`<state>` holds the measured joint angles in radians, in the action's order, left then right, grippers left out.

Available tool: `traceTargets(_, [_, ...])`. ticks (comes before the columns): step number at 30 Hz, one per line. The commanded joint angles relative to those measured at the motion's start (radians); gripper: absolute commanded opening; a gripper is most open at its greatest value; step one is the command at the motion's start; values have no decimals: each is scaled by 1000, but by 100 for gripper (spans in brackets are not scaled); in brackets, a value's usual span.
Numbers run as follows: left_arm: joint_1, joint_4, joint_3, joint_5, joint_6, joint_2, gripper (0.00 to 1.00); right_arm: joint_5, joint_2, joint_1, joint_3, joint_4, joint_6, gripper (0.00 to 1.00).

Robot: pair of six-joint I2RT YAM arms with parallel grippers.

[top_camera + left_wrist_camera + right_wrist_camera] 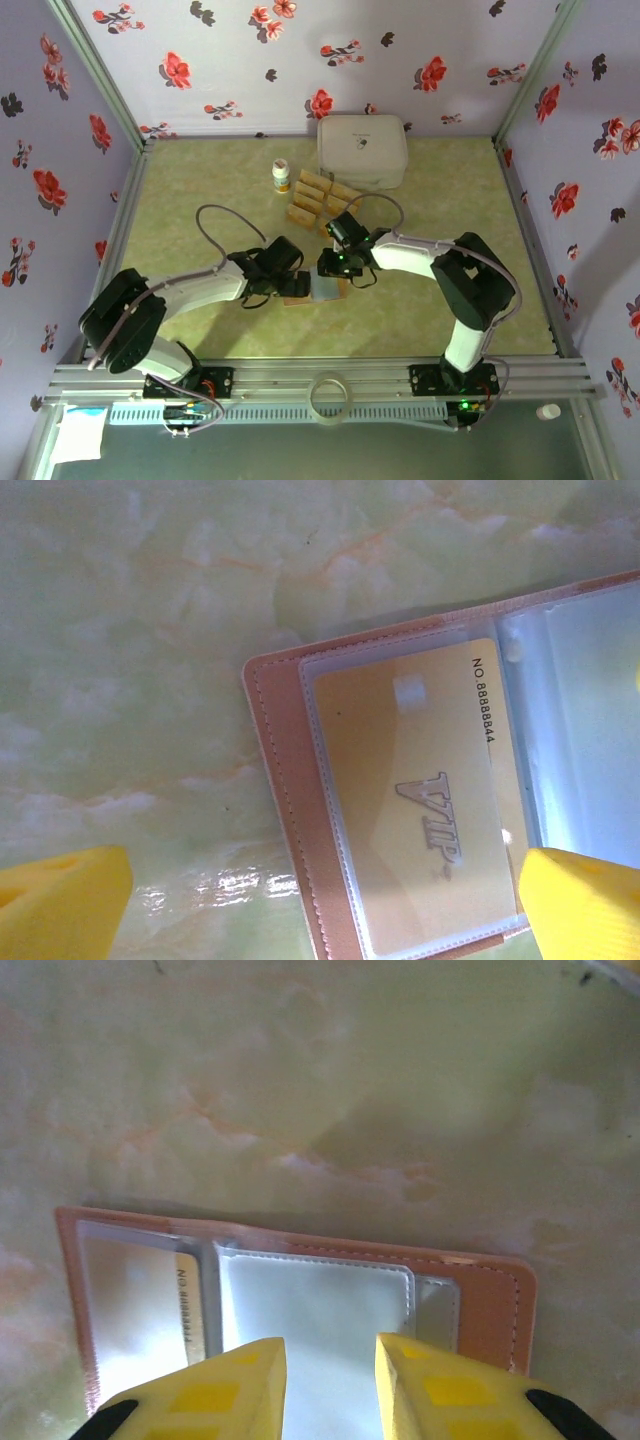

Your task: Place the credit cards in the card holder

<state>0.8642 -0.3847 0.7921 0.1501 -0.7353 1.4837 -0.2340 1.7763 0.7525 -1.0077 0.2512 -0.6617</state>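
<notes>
Card holder (322, 290): lies open and flat on the green marbled bench (450, 200), pinkish cover down and clear pockets up. It is the landmark for every place below.
Pocketed card (420, 810): one gold card printed "VIP" with a number line along one edge. It sits inside a clear pocket on one half of the card holder, and in the right wrist view most of it (190, 1310) shows through the glare on that pocket.
Loose cards (318, 195): a cluster of gold cards on the bench beyond the card holder, toward the back wall and well apart from it. I cannot tell the exact count.
Left end effector (320, 875): hangs over the card holder's left half with its fingers (60, 900) spread wide. One yellow tip is over bare bench, the other over the edge of the pocketed card, and nothing is between them.
Right end effector (330, 1385): low over the card holder's right half, above an empty clear pocket (320, 1320). Its yellow fingers (225, 1395) stand slightly apart with a narrow gap, and nothing is seen clamped in it.
White box (362, 150): rounded, lid closed, beyond the loose cards on the far side from the card holder.
Bottle (281, 176): small and upright, beyond the card holder, just left of the loose cards.
</notes>
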Motion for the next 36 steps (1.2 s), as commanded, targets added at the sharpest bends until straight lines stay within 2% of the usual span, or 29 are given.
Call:
traceTargets(1, [12, 25, 28, 20, -8, 16, 100, -9, 19, 3, -35, -22, 4, 28])
traceTargets(23, [47, 103, 31, 17, 34, 51, 100, -67, 67, 42, -36, -112, -79, 28])
traceTargets(36, [49, 106, 26, 18, 31, 58, 100, 25, -49, -1, -67, 18, 11, 28])
